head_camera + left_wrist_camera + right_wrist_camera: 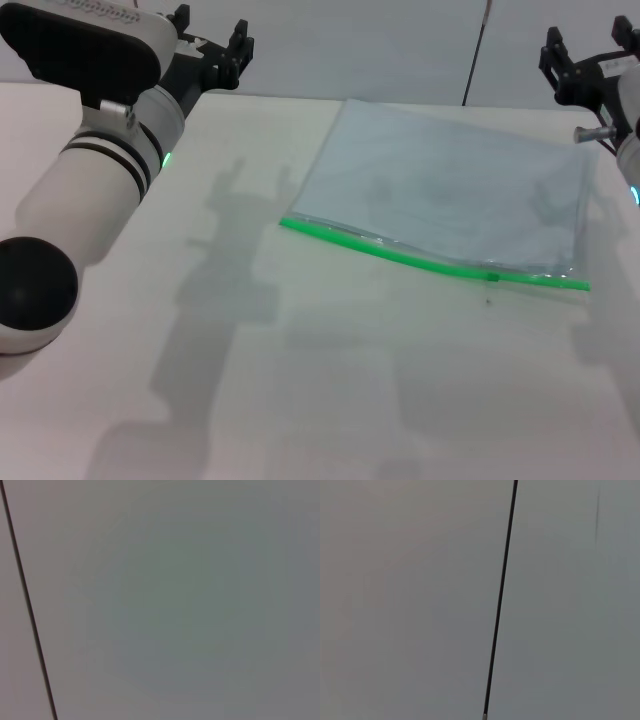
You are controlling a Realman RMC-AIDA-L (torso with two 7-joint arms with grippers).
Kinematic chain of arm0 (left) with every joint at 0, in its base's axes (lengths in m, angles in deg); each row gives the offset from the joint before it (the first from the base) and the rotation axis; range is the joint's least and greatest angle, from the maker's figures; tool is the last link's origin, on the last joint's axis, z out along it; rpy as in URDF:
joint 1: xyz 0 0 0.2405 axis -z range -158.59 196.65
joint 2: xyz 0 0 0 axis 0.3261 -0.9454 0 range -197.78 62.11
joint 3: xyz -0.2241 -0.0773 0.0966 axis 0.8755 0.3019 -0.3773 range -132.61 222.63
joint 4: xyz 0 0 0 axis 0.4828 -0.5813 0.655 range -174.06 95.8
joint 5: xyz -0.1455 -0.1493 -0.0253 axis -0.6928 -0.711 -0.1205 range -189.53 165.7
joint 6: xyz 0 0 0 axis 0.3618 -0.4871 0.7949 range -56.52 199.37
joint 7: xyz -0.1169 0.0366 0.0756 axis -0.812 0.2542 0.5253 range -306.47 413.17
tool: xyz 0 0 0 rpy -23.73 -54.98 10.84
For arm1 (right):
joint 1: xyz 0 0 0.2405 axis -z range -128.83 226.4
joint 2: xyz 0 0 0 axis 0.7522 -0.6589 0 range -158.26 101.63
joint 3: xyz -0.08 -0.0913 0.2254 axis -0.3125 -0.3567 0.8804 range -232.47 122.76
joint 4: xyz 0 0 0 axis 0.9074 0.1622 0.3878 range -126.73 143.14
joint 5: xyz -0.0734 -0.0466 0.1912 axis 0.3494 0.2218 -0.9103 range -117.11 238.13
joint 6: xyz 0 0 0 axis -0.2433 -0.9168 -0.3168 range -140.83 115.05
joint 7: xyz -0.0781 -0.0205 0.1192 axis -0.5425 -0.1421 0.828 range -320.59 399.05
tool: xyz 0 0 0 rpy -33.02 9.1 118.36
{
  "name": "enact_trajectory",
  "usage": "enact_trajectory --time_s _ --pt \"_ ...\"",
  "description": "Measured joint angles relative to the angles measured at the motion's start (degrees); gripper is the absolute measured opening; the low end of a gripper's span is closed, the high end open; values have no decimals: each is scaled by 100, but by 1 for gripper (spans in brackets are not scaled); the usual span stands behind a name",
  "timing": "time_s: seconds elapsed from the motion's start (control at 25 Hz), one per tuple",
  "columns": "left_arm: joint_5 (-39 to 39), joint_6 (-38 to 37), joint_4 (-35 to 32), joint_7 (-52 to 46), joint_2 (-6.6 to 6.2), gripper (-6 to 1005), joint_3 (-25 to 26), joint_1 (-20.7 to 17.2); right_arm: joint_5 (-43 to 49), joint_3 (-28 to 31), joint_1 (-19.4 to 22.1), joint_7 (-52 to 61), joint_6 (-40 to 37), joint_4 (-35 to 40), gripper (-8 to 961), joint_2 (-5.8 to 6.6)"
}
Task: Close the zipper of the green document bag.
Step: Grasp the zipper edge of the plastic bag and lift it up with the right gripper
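Hovering raised beyond the far left of the green document bag (445, 190), the left gripper (212, 45) holds nothing, fingers parted; the right gripper (590, 55) hangs above the bag's far right corner, fingers parted too. The bag lies flat on the white table (300, 380), translucent blue-grey. Its zipper (430, 262) lines the near edge, with the slider (491, 277) toward the right end.

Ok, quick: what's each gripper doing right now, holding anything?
Left gripper: raised at the table's far left, holding nothing; part open.
Right gripper: raised at the far right, holding nothing; open.
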Motion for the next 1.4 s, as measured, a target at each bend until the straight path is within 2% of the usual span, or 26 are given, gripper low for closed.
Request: enact_trajectory --time_s 0.92,1.08,1.12,1.2,1.4 --pt "0 -84 -83 -68 -7 680 0 5 3 -10 50 0 -61 28 728 14" --pt "0 -87 -168 -72 -9 679 1 11 43 -9 151 -35 -416 99 728 55" --pt "0 -87 -184 -72 -9 679 2 9 58 4 187 -52 -563 148 728 81" --pt "0 -88 -228 -73 -9 679 4 3 88 20 314 -72 -924 381 728 222" --pt "0 -88 -242 -76 -10 678 18 -15 558 39 603 -88 -2215 1117 728 737"
